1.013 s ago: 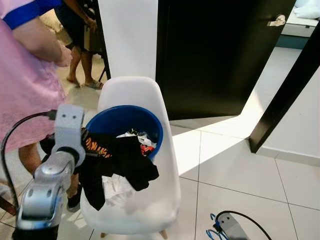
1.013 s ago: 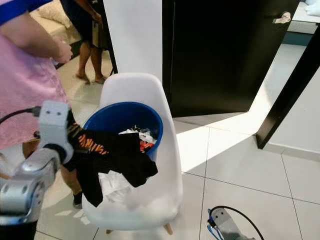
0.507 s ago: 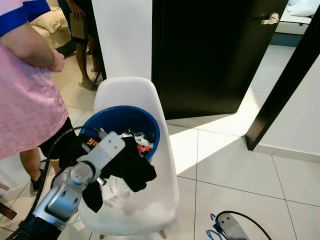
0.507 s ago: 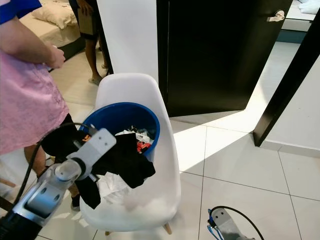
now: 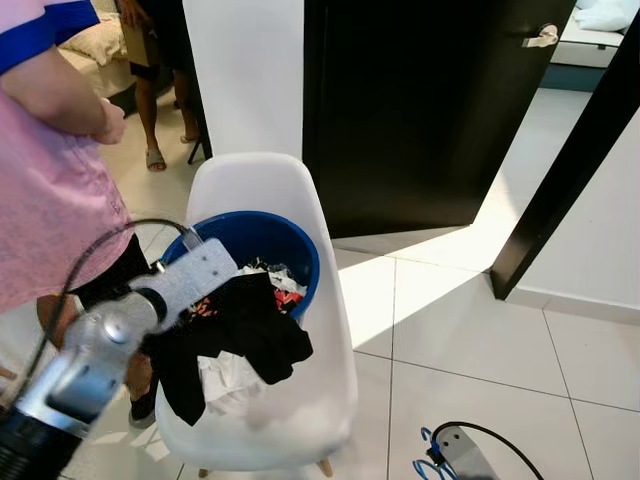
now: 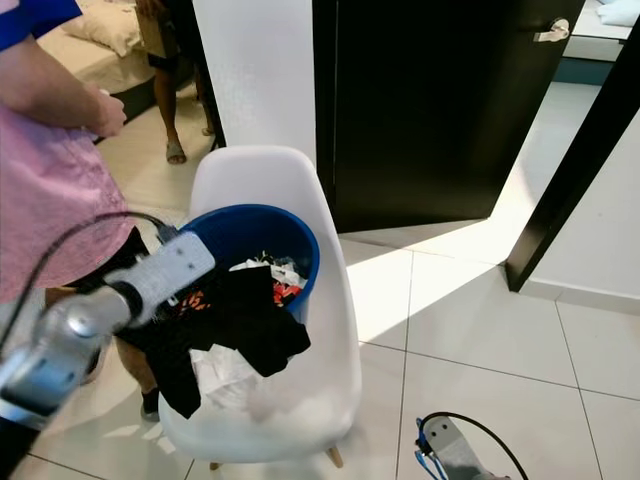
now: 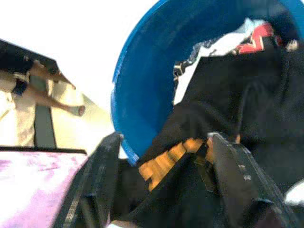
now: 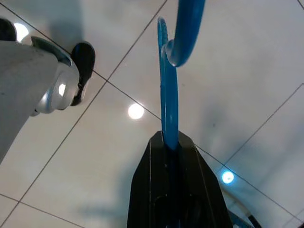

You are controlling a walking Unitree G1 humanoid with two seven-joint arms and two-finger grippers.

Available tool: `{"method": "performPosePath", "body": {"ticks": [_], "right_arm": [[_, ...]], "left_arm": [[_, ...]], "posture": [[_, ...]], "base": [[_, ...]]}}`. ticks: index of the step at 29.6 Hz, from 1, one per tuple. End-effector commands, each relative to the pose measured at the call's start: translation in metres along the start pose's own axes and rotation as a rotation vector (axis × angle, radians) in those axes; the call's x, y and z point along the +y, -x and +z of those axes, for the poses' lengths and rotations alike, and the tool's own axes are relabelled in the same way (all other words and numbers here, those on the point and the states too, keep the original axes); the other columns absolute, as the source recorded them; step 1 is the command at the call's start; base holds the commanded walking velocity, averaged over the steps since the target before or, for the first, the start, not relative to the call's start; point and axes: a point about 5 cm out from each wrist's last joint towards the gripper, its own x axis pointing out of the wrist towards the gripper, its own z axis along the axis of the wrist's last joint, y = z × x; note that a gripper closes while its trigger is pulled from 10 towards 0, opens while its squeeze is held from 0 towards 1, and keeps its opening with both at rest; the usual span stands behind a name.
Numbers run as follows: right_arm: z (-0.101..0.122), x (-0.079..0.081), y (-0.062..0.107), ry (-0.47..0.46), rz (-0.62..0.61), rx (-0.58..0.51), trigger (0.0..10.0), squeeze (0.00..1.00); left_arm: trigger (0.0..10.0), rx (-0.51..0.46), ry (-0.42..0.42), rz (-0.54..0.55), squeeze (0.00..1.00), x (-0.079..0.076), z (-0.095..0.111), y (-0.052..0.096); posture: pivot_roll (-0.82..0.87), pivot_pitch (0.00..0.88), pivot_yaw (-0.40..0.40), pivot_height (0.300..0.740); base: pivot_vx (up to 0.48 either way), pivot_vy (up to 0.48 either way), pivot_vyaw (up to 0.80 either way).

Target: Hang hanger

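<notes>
one blue hanger (image 8: pixel 167 90) pinched in closed right gripper (image 8: pixel 169 142) | left gripper (image 7: pixel 164 142) spread wide over one black garment (image 5: pixel 240 325) | one blue basket (image 5: pixel 285 235) | one white chair (image 5: pixel 265 185)

I see the blue plastic hanger (image 8: pixel 167 90) pinched in the right gripper (image 8: pixel 170 142), hook end out over floor tiles.

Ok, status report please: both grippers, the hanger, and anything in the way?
Left gripper open over black garment at blue basket. Right gripper shut on blue hanger, high over floor. Person close beside chair.
</notes>
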Motion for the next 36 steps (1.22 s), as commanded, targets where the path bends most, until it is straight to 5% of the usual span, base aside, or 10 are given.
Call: {"method": "performPosePath", "body": {"ticks": [1, 5, 7, 8, 9, 10, 16, 26, 30, 36], "right_arm": [[-0.001, 0.003, -0.001, 0.015, 0.009, 0.007, 10.0, 0.0], [0.0, 0.003, -0.001, 0.017, 0.009, 0.007, 10.0, 0.0], [0.0, 0.003, -0.001, 0.018, 0.01, 0.007, 10.0, 0.0], [0.0, 0.003, -0.001, 0.018, 0.01, 0.007, 10.0, 0.0], [0.0, 0.003, -0.001, 0.017, 0.01, 0.007, 10.0, 0.0], [0.001, 0.003, -0.001, 0.017, 0.009, 0.006, 10.0, 0.0], [0.001, 0.003, -0.001, 0.016, 0.01, 0.005, 10.0, 0.0], [0.001, 0.004, -0.001, 0.018, 0.011, 0.005, 10.0, 0.0], [0.002, 0.004, -0.001, 0.019, 0.011, 0.005, 10.0, 0.0], [0.001, 0.005, -0.001, 0.012, 0.01, 0.006, 10.0, 0.0]], "left_arm": [[10.0, -0.02, -0.012, -0.035, 1.0, 0.003, 0.002, 0.006], [10.0, 0.014, -0.119, -0.26, 1.0, 0.001, -0.006, 0.035], [10.0, 0.11, -0.185, -0.488, 1.0, -0.009, -0.02, 0.059], [10.0, 0.152, -0.194, -0.562, 0.92, -0.012, -0.025, 0.067], [10.0, 0.191, -0.202, -0.615, 0.53, -0.014, -0.03, 0.074], [10.0, 0.225, -0.205, -0.648, 0.0, -0.015, -0.033, 0.078], [10.0, 0.323, -0.269, -0.694, 0.0, -0.024, -0.056, 0.08], [10.0, 0.274, -0.406, -0.292, 0.0, -0.032, -0.092, 0.032], [10.0, 0.258, -0.418, -0.276, 0.0, -0.037, -0.095, 0.028], [10.0, 0.223, -0.38, -0.361, 0.0, -0.069, -0.1, 0.023]], "posture": [[-0.05, 0.06, -0.017, 0.74], [-0.04, 0.062, -0.022, 0.74], [-0.04, 0.06, -0.021, 0.74], [-0.04, 0.06, -0.021, 0.74], [-0.05, 0.06, -0.018, 0.74], [-0.05, 0.06, -0.018, 0.74], [-0.04, 0.06, -0.016, 0.74], [-0.04, 0.06, -0.019, 0.74], [-0.05, 0.058, -0.019, 0.74], [-0.06, 0.056, -0.009, 0.74]], "base": [[0.0, 0.0, 0.0], [0.0, 0.0, 0.0], [0.0, 0.0, 0.0], [0.0, 0.0, 0.0], [0.0, 0.0, 0.0], [0.0, 0.0, 0.0], [0.0, 0.0, 0.0], [0.0, 0.0, 0.0], [0.0, 0.0, 0.0], [0.0, 0.0, 0.0]]}}
